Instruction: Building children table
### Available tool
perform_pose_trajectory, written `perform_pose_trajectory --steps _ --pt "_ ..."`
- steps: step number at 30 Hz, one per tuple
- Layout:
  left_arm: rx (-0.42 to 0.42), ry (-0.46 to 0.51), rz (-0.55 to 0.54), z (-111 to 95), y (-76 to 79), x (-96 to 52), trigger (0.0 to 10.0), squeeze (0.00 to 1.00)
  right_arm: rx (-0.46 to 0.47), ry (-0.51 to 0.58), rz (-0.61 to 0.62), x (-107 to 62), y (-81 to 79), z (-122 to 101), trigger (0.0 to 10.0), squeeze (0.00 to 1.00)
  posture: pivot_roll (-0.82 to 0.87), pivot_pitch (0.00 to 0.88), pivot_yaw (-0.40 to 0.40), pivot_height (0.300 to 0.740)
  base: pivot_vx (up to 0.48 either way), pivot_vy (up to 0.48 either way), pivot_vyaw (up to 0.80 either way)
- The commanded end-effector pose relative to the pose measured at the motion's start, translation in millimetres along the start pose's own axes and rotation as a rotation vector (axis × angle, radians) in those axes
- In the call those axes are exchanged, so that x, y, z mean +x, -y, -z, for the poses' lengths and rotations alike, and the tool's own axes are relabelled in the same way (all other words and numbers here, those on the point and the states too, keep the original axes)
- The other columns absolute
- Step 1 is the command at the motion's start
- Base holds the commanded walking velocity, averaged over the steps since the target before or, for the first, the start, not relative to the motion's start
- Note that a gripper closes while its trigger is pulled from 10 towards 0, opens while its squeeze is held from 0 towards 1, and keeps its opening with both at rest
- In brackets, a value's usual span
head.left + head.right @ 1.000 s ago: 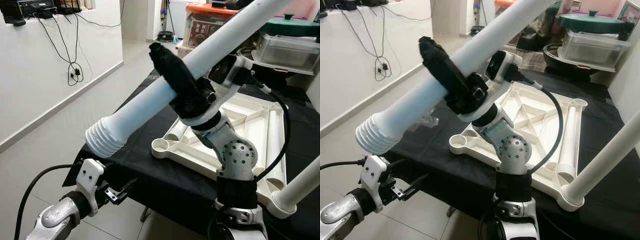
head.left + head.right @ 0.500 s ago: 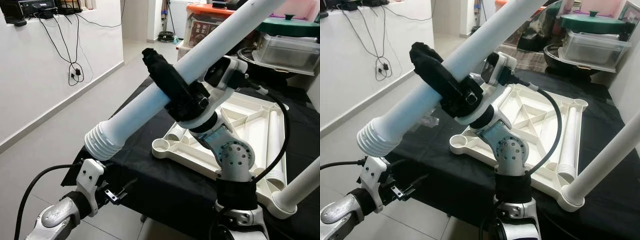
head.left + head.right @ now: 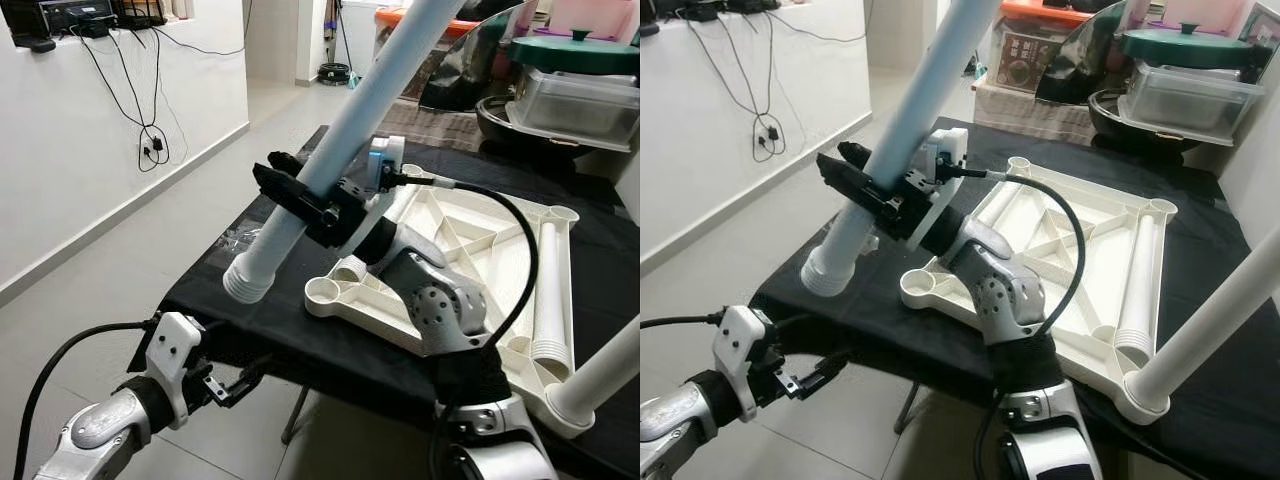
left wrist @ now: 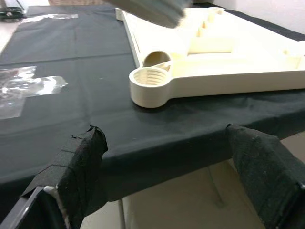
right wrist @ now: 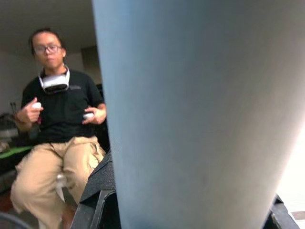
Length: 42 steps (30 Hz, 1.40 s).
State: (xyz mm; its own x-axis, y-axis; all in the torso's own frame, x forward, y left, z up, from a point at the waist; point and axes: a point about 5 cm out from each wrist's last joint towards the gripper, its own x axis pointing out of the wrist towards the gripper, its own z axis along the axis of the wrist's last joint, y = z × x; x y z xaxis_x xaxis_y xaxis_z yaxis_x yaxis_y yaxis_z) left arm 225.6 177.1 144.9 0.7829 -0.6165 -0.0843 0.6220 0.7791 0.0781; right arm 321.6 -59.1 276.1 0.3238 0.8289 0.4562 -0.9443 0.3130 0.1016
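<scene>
Table leg [image 3: 345, 125] steeply tilted in raised, bent right gripper [image 3: 305, 205]

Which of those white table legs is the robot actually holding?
The tilted leg, clamped in the right gripper, its ribbed end hanging over the black cloth. Another leg already stands in a corner socket of the tabletop, and a third lies flat inside it.

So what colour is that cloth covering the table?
Black. The cloth shows best in the right eye view, under the cream tabletop frame.
</scene>
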Motion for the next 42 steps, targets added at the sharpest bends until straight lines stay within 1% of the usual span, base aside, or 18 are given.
perform_pose_trajectory --steps 1,3,6,9,12,13,16,20,22,24,26,27,31,36,42 --pt "0.001 -0.006 -0.004 -2 -2.9 -2.9 10.0 0.0 -0.036 -0.004 -0.03 -1.7 -1.7 -2 0.0 0.0 0.09 0.0 -0.064 0.74 0.0 0.0 0.0" --pt "0.005 -0.006 -0.011 -2 -4.6 -3.8 10.0 0.0 -0.042 -0.011 -0.04 -3.2 -1.7 -2 0.0 0.0 0.09 0.0 -0.064 0.74 0.0 0.0 0.0" --pt "0.02 -0.005 -0.06 -5 -15.7 -9.4 10.0 0.0 -0.054 -0.054 -0.147 -9.1 -10.3 0 0.0 0.0 0.09 0.0 -0.064 0.74 0.0 0.0 0.0" --pt "0.025 -0.003 -0.063 -6 -17.6 -9.9 10.0 0.0 -0.06 -0.076 -0.177 -9.9 -14.1 4 0.0 0.0 0.09 0.0 -0.065 0.74 0.0 0.0 0.0" --pt "0.028 0.014 -0.036 -12 -17.0 -6.7 10.0 0.0 -0.066 -0.127 -0.221 -10.4 -22.1 17 0.0 0.0 0.08 0.0 -0.058 0.74 0.0 0.0 0.0" --pt "0.028 0.014 -0.036 -12 -17.0 -6.7 10.0 0.0 -0.066 -0.127 -0.221 -10.4 -22.1 17 0.0 0.0 0.08 0.0 -0.058 0.74 0.0 0.0 0.0" --pt "0.033 0.025 0.002 -15 -15.0 -1.3 10.0 0.0 -0.066 -0.165 -0.229 -9.9 -25.2 28 0.0 0.0 0.08 0.0 -0.059 0.74 0.0 0.0 0.0" --pt "0.031 0.029 0.02 -16 -14.4 2.0 10.0 0.0 -0.062 -0.177 -0.233 -9.6 -27.0 32 0.0 0.0 0.08 0.0 -0.057 0.74 0.0 0.0 0.0" --pt "0.023 0.028 0.062 -15 -9.6 8.2 10.0 0.0 -0.065 -0.182 -0.215 -8.2 -27.2 35 0.0 0.0 0.07 0.0 -0.053 0.74 0.0 0.0 0.0" --pt "0.023 0.028 0.062 -15 -9.6 8.2 10.0 0.0 -0.065 -0.182 -0.215 -8.2 -27.2 35 0.0 0.0 0.07 0.0 -0.053 0.74 0.0 0.0 0.0" --pt "0.016 0.022 0.107 -13 -3.8 14.3 10.0 0.0 -0.072 -0.173 -0.19 -5.6 -25.9 36 0.0 0.0 0.07 0.0 -0.051 0.74 0.0 0.0 0.0" --pt "0.016 0.022 0.107 -13 -3.8 14.3 10.0 0.0 -0.072 -0.173 -0.19 -5.6 -25.9 36 0.0 0.0 0.07 0.0 -0.051 0.74 0.0 0.0 0.0" --pt "0.014 0.012 0.176 -11 4.0 23.6 10.0 0.0 -0.089 -0.127 -0.15 2.8 -22.8 28 0.0 0.0 0.06 0.0 -0.049 0.74 0.0 0.0 0.0" --pt "0.014 0.011 0.193 -10 5.7 26.8 10.0 0.0 -0.087 -0.106 -0.158 7.3 -24.1 24 0.0 0.0 0.06 0.0 -0.048 0.74 0.0 0.0 0.0" --pt "0.015 0.011 0.171 -10 1.6 25.5 10.0 0.0 -0.048 -0.127 -0.22 2.8 -33.2 29 0.0 0.0 0.06 0.0 -0.053 0.74 0.0 0.0 0.0"
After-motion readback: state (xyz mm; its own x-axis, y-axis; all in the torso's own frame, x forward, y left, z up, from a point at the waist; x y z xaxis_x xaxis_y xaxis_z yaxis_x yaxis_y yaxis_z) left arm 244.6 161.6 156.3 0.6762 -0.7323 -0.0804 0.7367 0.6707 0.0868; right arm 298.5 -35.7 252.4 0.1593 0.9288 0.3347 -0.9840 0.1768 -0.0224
